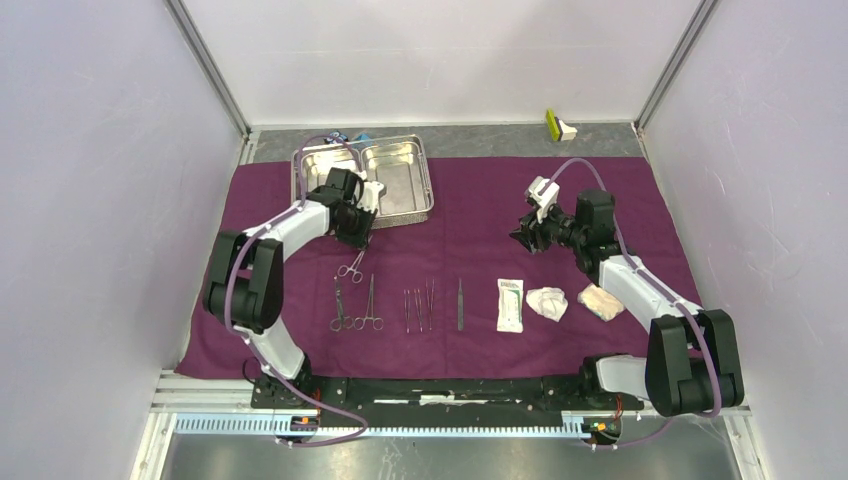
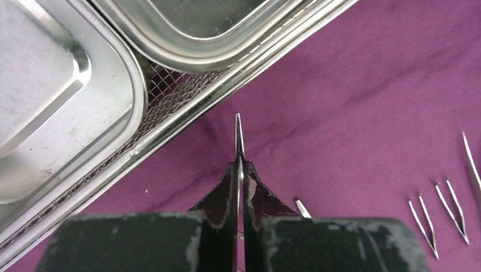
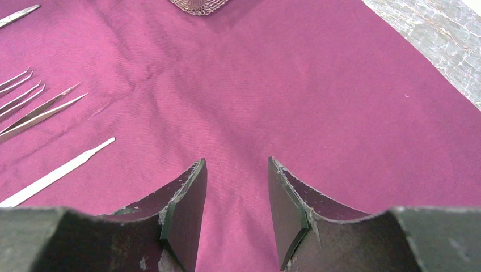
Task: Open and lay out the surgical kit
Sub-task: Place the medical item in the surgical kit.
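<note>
Left gripper (image 2: 240, 167) is clamped shut on 1 slim forceps (image 2: 238, 131), upper left of the top view, just beside the tray (image 2: 187, 118). I judge it's headed for the tool row (image 1: 417, 308) on the cloth (image 1: 480, 220). Right gripper (image 3: 235, 170) hangs half open, empty, center right.

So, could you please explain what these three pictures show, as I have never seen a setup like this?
This is a robot: a left arm and a right arm bolted to a table, each ending in a two-finger claw. The wide picture looks down from above, and the other two come from a camera on each wrist. A purple cloth is spread out, with a steel tray at the back. In front lies a row of forceps, tweezers, a white packet and gauze wads. The left claw is shut on a slim metal instrument beside the tray. The right claw is open and empty.
</note>
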Controlling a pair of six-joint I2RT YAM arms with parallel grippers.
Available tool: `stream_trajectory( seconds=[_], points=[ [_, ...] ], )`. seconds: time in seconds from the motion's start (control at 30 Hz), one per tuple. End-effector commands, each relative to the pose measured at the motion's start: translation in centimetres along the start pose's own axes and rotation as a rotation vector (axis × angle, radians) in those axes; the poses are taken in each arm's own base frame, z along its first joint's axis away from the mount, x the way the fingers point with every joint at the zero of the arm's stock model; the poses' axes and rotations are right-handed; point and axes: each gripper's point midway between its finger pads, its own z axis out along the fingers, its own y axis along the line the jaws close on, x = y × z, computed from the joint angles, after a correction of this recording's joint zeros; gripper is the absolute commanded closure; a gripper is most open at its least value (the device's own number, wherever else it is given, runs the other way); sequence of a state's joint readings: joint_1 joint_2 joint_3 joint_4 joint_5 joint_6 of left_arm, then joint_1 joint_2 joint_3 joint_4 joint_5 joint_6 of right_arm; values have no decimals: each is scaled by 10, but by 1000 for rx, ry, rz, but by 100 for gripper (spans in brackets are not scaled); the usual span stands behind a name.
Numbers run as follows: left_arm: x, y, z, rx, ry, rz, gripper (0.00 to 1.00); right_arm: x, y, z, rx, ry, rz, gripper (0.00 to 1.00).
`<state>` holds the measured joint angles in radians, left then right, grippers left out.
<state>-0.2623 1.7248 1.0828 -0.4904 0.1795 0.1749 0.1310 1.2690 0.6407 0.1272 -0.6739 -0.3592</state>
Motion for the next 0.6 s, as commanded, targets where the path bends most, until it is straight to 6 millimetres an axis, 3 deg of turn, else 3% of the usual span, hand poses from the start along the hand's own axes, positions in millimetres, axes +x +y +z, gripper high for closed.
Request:
stream_trajectory(
  seconds=[0.0,0.37,0.57],
  points=[
    [-31,-18,-26,74,-104,73,98,-12,-1,1,-1,-42,-21,50],
    [-43,-29,-58,100,-181,108,98,-17,0,2,-10,-57,-6,50],
    [-33,-8,-85,-53,-163,82,98,-22,2,2,-15,-70,-2,50]
  ],
)
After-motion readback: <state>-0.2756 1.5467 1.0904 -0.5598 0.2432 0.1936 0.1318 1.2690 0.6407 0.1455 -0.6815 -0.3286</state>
